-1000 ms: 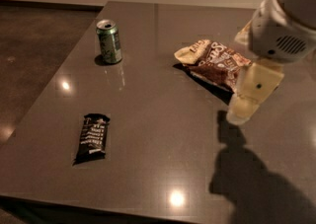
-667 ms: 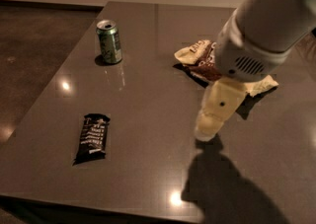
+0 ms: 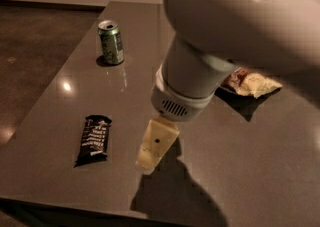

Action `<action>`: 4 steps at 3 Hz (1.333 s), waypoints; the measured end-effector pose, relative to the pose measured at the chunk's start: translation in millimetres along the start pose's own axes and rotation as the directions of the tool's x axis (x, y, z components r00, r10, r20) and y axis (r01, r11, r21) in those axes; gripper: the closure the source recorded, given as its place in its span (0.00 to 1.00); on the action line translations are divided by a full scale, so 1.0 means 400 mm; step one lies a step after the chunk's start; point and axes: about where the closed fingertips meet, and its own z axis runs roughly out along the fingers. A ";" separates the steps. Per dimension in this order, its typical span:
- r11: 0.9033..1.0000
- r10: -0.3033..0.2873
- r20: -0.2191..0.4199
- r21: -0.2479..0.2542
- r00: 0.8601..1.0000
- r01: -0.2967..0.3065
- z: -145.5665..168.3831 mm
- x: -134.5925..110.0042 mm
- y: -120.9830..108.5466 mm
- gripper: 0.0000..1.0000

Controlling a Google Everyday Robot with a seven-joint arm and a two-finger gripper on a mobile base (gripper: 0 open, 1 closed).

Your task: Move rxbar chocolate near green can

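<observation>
The rxbar chocolate [image 3: 93,139], a flat black wrapper with white lettering, lies on the grey table [image 3: 60,116] near its front left. The green can [image 3: 111,42] stands upright at the back left, well apart from the bar. My gripper [image 3: 152,146] hangs above the table just right of the bar, below the big pale arm that fills the upper right of the camera view. It holds nothing that I can see.
A cream-and-brown chip bag [image 3: 250,83] lies at the right, partly hidden by the arm. The table's left edge and front edge are close to the bar. Dark floor lies beyond on the left.
The arm and gripper have swung left and toward the front, from beside the chip bag to just right of the bar. The bar, can and bag have not moved.
</observation>
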 end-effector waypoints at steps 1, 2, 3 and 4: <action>0.999 0.012 0.025 -0.035 1.000 -0.011 0.081 -0.098 0.055 0.00; 0.997 0.028 0.066 -0.068 0.997 -0.023 0.150 -0.198 0.100 0.00; 0.995 0.022 0.110 -0.099 0.994 -0.011 0.203 -0.274 0.126 0.00; 0.994 -0.012 0.153 -0.103 0.988 0.028 0.243 -0.338 0.136 0.00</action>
